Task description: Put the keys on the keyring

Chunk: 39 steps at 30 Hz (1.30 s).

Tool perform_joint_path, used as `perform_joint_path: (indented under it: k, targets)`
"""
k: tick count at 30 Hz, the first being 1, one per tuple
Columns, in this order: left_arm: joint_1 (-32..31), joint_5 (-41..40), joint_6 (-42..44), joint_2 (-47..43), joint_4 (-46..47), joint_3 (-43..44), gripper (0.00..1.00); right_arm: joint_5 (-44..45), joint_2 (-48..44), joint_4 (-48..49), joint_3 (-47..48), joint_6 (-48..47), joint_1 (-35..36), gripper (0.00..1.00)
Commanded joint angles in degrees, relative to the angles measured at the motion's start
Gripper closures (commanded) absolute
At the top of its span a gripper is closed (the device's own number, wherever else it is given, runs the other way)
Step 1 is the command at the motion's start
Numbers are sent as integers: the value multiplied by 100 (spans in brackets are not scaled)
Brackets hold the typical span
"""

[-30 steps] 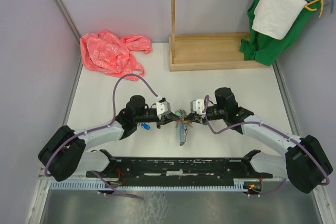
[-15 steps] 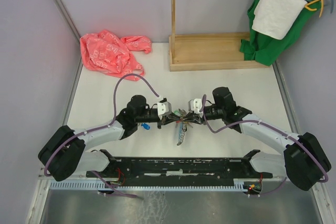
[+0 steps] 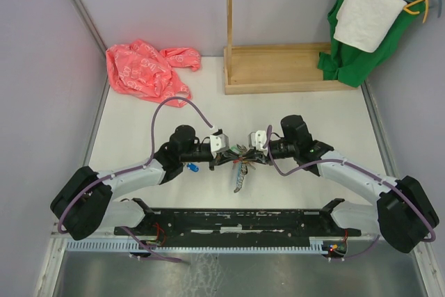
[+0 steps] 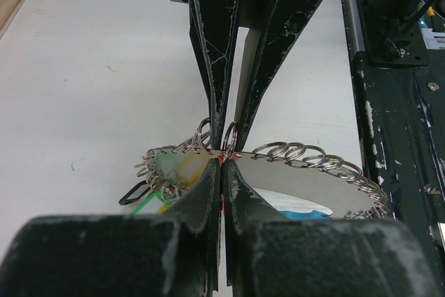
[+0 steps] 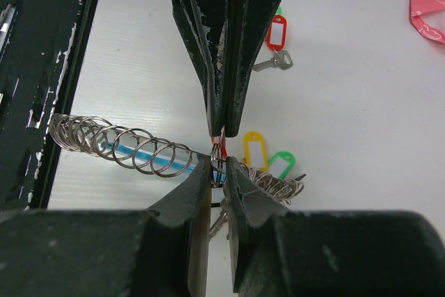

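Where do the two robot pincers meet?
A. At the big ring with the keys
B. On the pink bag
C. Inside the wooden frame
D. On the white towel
A: the left pincer and the right pincer are tip to tip right at the keyring, as both wrist views show.
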Motion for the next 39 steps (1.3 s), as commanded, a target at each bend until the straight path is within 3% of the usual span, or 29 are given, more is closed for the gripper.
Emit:
perform_joint_path:
  k: [1,16,27,30,39]
  targets:
    - [-77,129,186,11,99,262,97,111,-161,123,314,-23,51,80]
    - [-79,43,184,-13,58,279,97,137,-299,-128,389,-120,79,75]
    - [-87,-2,147,-1,35,286,97,156,-317,-192,394,-185,77,99]
    - [-76,-278,-108,9,153,170,97,223,-490,357,147,65,77,99]
    - [-78,-481,-1382,299,1324,-451,97,317,-599,3499,-920,1481,45,99]
